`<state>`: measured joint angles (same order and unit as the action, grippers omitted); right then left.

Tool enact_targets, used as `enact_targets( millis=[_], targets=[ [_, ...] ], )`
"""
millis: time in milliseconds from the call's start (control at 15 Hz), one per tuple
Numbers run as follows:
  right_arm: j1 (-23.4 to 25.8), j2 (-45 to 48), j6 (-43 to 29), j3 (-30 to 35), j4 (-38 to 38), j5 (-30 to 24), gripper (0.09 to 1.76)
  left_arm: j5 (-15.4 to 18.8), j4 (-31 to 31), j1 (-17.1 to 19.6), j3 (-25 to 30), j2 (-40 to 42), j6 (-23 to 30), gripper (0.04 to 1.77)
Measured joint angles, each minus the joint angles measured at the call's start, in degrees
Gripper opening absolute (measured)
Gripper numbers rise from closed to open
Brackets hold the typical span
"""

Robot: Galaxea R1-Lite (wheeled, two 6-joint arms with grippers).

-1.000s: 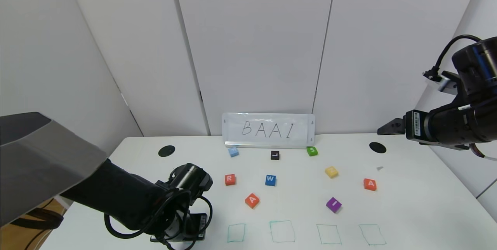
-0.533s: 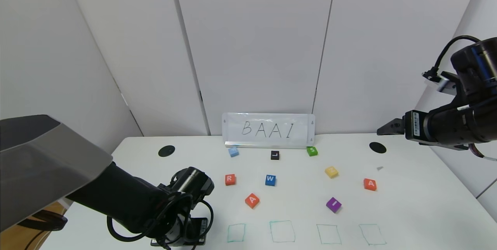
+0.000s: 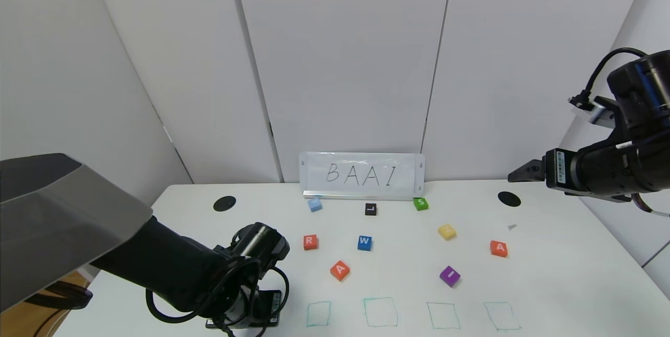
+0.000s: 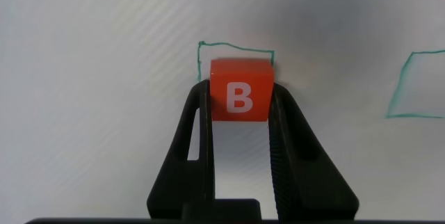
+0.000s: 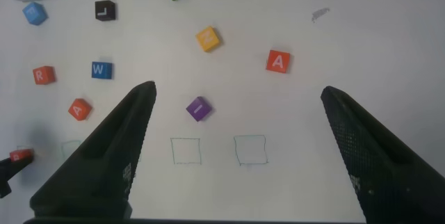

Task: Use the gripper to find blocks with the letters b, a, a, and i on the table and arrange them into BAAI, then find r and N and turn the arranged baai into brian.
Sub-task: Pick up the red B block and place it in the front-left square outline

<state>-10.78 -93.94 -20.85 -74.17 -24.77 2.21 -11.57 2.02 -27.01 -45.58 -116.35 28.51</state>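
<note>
Near the front-left corner of the table (image 3: 549, 274), the left gripper (image 4: 240, 123) is hanging low with its two black fingers pinched tight on the flanks of the orange-red B block (image 4: 240, 90), the white letter facing up at the wrist camera. It is holding the block over the near edge of the first green square (image 4: 235, 51), seemingly because B opens the word and belongs in the leftmost of the five outlines; from the head view, that square (image 3: 319, 313) is hidden beneath the arm's wrist. Whether the block is touching the tabletop cannot be told.

Two A blocks are waiting loose, one (image 3: 339, 270) just behind the second and third squares, the other (image 3: 499, 248) far to the right. The purple I block (image 3: 449, 276) is sitting tilted behind the fourth square. The R block (image 3: 310, 242) is resting farther back, apart, since it appears needed only later.

High over the table's right edge, the right gripper (image 5: 236, 154) is idling with its fingers spread wide and holding nothing, probably keeping out of the way.

A sign reading BAAI (image 3: 362, 175) is standing against the wall as the pattern.
</note>
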Motion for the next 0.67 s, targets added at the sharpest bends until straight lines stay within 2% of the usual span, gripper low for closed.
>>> enact_targets(
  millis=[667],
  targets=[
    [0.00,-0.16,0.00,0.00,0.00,0.00,1.71,0.02,0.07,0.06,0.24,0.00,0.02,0.51]
  ],
)
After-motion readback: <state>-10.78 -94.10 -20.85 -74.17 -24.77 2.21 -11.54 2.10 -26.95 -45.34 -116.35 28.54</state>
